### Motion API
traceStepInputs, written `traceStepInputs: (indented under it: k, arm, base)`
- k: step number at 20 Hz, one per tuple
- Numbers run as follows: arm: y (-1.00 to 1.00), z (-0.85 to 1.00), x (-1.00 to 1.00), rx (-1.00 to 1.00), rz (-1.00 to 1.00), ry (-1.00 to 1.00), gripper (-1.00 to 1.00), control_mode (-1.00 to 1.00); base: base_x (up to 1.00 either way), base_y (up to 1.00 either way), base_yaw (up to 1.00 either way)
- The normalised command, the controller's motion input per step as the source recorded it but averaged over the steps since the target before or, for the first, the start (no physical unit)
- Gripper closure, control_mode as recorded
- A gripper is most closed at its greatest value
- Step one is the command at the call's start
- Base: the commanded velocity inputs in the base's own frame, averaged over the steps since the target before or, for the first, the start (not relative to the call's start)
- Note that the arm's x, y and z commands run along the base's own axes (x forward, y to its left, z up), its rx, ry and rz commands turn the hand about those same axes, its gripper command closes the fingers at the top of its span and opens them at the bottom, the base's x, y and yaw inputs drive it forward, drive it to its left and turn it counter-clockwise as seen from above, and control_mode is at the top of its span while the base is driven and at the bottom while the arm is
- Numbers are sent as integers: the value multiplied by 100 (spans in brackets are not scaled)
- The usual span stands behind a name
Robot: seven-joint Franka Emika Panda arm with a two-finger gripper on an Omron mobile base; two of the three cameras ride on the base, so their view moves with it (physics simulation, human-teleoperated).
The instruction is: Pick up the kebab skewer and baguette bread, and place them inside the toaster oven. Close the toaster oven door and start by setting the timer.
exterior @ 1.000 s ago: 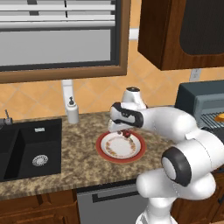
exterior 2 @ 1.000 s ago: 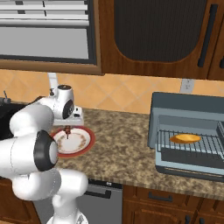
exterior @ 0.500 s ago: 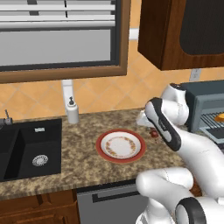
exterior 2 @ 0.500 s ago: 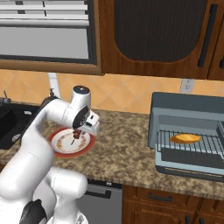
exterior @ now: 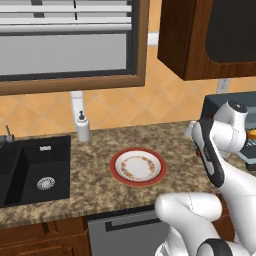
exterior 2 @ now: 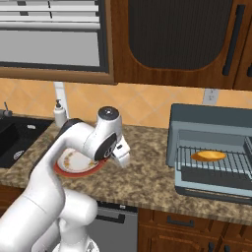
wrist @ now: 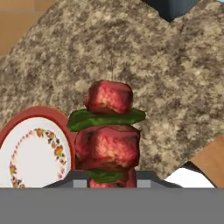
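Jaws tight on kebab skewer

Even, bright rendered light.
Shadows were soft under the plate; the kebab skewer looked slightly blurred close up.

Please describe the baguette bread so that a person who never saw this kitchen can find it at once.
Look at the blue-grey toaster oven at the right end of the counter. The baguette bread lies on its wire rack, the only golden-orange oval there.
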Motion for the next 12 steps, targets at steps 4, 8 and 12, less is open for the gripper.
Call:
traceStepInputs:
  k: [4, 8, 12]
  arm:
    - [-95, 0, 6, 11, -64, 0, 100, -100]
    - [-99, 12, 18, 13, -51, 3, 100, -100]
    - [-100, 37, 9, 19, -22, 14, 100, -100]
  base:
    - [0, 0, 0]
    - [0, 0, 0]
    - [0, 0, 0]
